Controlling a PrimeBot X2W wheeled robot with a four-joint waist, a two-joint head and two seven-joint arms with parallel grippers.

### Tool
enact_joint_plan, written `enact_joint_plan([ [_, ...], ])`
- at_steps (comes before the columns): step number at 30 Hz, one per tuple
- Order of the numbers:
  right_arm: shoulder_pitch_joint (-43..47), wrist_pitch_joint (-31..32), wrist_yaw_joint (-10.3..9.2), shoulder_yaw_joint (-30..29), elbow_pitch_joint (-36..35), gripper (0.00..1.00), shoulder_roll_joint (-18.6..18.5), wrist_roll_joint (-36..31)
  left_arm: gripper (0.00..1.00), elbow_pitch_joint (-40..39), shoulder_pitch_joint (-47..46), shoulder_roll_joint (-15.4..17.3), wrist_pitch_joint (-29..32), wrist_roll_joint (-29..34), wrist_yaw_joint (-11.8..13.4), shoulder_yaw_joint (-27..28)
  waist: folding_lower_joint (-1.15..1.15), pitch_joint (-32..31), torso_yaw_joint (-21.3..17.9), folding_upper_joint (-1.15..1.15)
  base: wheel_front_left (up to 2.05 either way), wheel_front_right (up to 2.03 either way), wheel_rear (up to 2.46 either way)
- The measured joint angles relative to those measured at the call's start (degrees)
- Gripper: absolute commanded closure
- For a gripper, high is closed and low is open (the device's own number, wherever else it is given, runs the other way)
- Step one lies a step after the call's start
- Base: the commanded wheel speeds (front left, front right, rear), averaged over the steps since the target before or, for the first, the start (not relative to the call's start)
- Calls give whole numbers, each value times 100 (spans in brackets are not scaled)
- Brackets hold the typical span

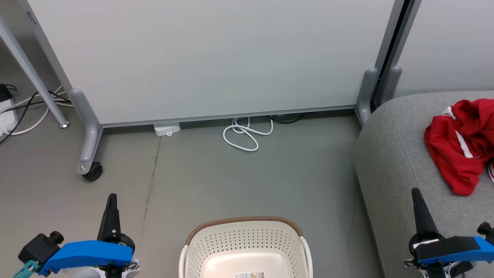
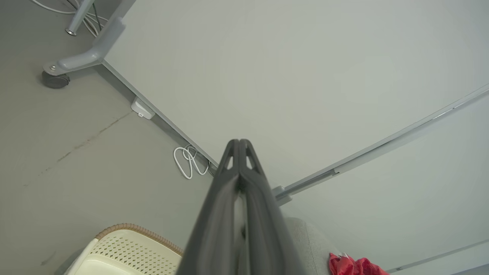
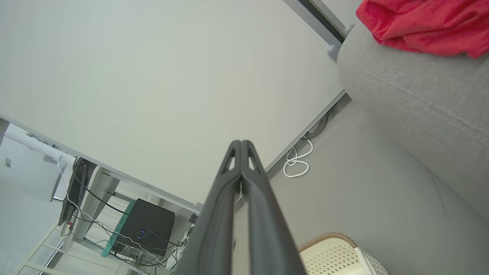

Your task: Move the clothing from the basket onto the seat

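The red clothing (image 1: 461, 143) with white stripes lies crumpled on the grey seat (image 1: 401, 162) at the right; it also shows in the left wrist view (image 2: 349, 265) and the right wrist view (image 3: 424, 23). The cream basket (image 1: 247, 243) with its brown rim stands on the floor at bottom centre, its visible inside bare but for a label. My left gripper (image 1: 112, 199) is shut with nothing in it, left of the basket. My right gripper (image 1: 416, 193) is shut and holds nothing, over the seat's front edge. Both pairs of fingers (image 2: 240, 143) (image 3: 241, 143) are pressed together.
A white partition panel (image 1: 216, 58) on grey wheeled feet (image 1: 89, 162) stands behind the basket. A coiled white cable (image 1: 245, 133) and a white power strip (image 1: 167, 128) lie at its base. More cables (image 1: 27, 108) and a desk leg are at the far left.
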Motion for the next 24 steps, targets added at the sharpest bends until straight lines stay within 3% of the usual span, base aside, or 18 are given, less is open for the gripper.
enact_joint_plan([
  [24, -129, 360, 0, -10, 18, 100, -1, 1493, 100, -5, -134, -58, 361, -1443, -55, 198, 0, 24, -86, 0, 0, 0, 0],
])
